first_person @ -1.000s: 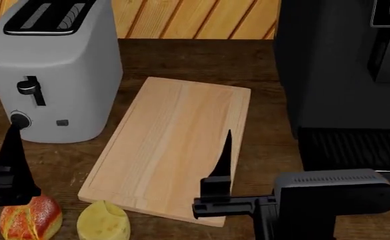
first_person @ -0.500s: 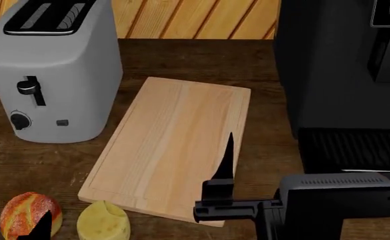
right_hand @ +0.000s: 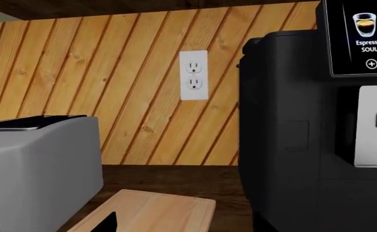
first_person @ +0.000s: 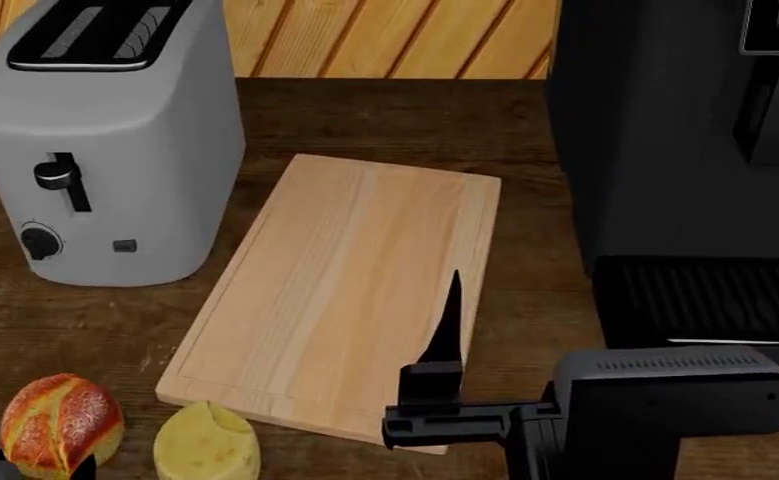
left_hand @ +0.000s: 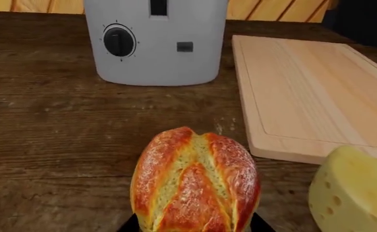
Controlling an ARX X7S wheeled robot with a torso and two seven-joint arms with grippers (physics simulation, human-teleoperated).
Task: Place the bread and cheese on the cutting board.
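Now, bread: light, crusty, firm; grip flanks, cheese at 3 o'clock
left claw: straddling bread; closure unclear
right claw: closure unclear

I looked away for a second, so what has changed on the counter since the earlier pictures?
The left gripper dropped from beside the toaster to the near side of the bread, now almost out of the head view; whether it grips the bread is unclear. The right gripper barely shifted above the cutting board. The bread shifted slightly; the cheese and cutting board kept their places.
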